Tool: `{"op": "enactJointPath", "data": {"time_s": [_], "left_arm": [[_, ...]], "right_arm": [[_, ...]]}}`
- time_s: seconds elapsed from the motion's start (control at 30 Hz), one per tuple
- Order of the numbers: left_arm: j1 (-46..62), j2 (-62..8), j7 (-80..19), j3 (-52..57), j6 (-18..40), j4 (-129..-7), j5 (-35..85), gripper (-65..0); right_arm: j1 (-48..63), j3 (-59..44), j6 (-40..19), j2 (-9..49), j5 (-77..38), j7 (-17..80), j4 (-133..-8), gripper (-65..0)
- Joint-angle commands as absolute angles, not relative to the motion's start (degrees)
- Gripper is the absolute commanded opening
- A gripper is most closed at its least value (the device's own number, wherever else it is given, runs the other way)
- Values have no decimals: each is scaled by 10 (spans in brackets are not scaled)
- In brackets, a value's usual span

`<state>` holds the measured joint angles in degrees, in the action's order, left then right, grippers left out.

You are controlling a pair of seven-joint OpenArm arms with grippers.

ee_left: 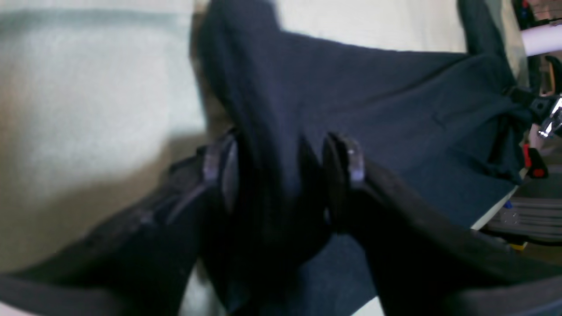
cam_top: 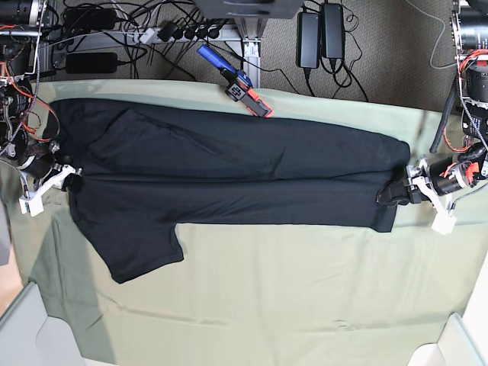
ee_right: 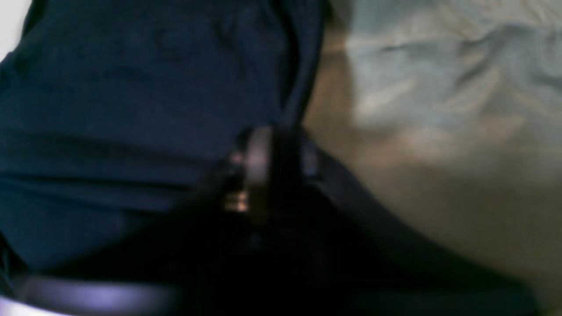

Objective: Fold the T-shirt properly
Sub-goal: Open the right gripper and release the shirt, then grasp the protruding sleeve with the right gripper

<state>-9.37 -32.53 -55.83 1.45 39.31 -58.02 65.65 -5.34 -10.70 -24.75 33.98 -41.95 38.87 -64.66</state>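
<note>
The black T-shirt lies in a long band across the pale green cloth, one sleeve sticking out at the lower left. My left gripper sits at the shirt's right end. In the left wrist view its fingers stand wide apart, open, with a raised ridge of the T-shirt running between them. My right gripper is at the shirt's left end. The right wrist view is blurred: the gripper meets the edge of the T-shirt, and the gap between its fingers is unreadable.
An orange and blue tool lies on the cloth's far edge, touching the shirt's upper hem. Cables and power bricks crowd the floor behind the table. White bin corners show at the lower left and lower right.
</note>
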Motion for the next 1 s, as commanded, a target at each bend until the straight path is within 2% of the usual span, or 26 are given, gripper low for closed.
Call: {"op": "enactJointPath", "data": {"time_s": [0.0, 0.03, 0.17, 0.33, 0.47, 0.7, 0.97], "left_arm": [[-101, -338, -555, 18, 400, -586, 645, -301], [-102, -338, -555, 18, 400, -586, 645, -301], [-101, -339, -556, 18, 400, -586, 644, -301], [-102, -342, -565, 18, 400, -588, 645, -301], [-98, -342, -582, 18, 400, -618, 645, -301], [-65, -342, -594, 18, 400, -717, 635, -301], [-46, -342, -594, 18, 400, -731, 630, -301]], "right_arm": [[-52, -110, -279, 354, -390, 407, -648, -271], [-52, -110, -279, 354, -385, 405, -648, -195], [-54, -128, -278, 354, -384, 405, -654, -205], [-57, -216, -278, 354, -399, 386, -696, -205], [-113, -234, -279, 353, -394, 384, -699, -205], [-260, -162, -278, 331, -329, 347, -607, -205], [-361, -65, -277, 284, -265, 279, -413, -205]]}}
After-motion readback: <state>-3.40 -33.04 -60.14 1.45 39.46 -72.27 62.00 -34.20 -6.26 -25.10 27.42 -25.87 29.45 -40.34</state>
